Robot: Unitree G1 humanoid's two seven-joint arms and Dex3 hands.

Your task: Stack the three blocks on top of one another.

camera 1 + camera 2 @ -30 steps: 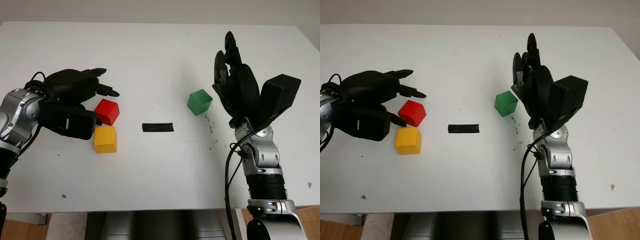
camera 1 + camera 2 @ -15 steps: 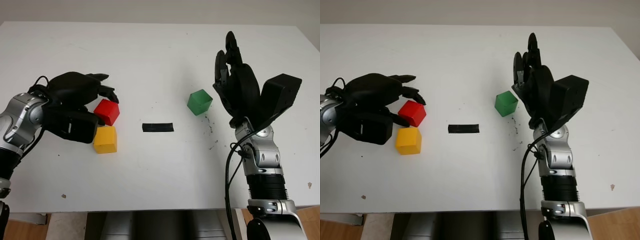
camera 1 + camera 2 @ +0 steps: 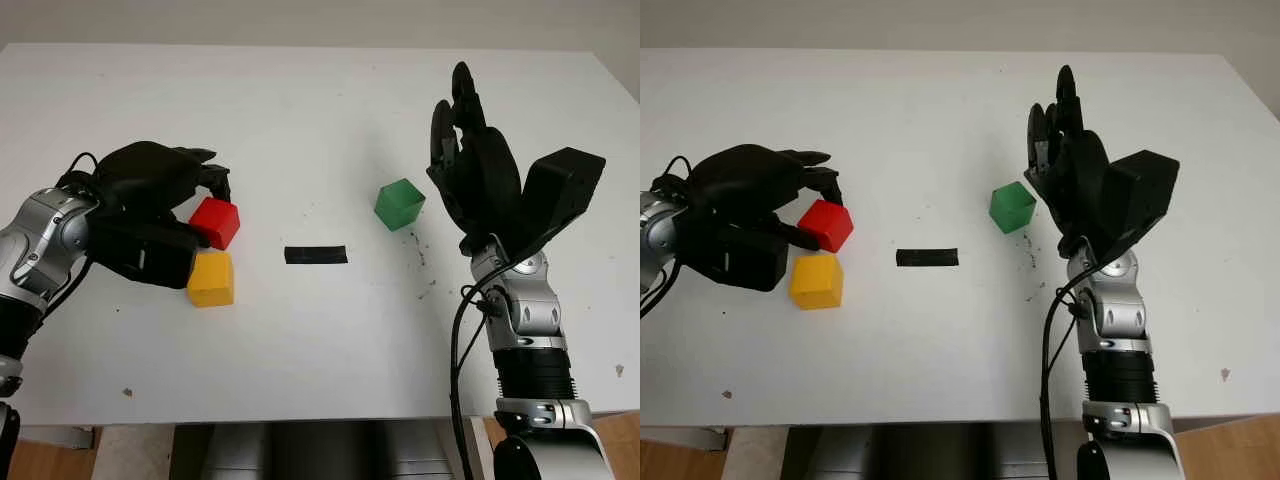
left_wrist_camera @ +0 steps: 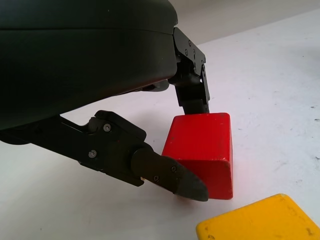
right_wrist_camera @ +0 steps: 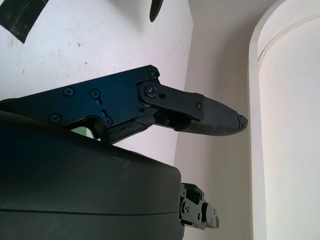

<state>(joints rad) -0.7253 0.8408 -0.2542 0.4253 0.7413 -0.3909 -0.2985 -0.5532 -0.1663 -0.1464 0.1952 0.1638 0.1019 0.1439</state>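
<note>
White table (image 3: pixel 300 110) carries 3 blocks and 1 strip of black tape (image 3: pixel 316 254).

Left hand (image 3: pixel 150 205): positioned at the left side of the table, curled around the red block (image 3: pixel 215 222). In the left wrist view, 1 finger (image 4: pixel 192 87) comes down against the far upper edge of the red block (image 4: pixel 205 150), and the thumb tip (image 4: pixel 172 177) lies at its near lower edge. The block sits on the table between them. Whether the fingers press firmly on it cannot be told; contact appears at both sides, and the block is not lifted.

Yellow block (image 3: pixel 210 278): on the table, just in front of the red block and touching or very nearly touching it at 1 corner. A corner of it shows in the left wrist view (image 4: pixel 260 222), lying beside the red block.

Green block (image 3: pixel 399 203): on the table right of centre, well apart from the other 2 blocks, standing rotated so that a corner faces the robot. Small dark specks mark the table just in front of it.

Right hand (image 3: pixel 470 160): raised above the table just to the right of the green block, palm toward it, open and holding nothing, not touching the block.

Black tape: flat on the table between the red block and the green block.

No block is stacked on another.
</note>
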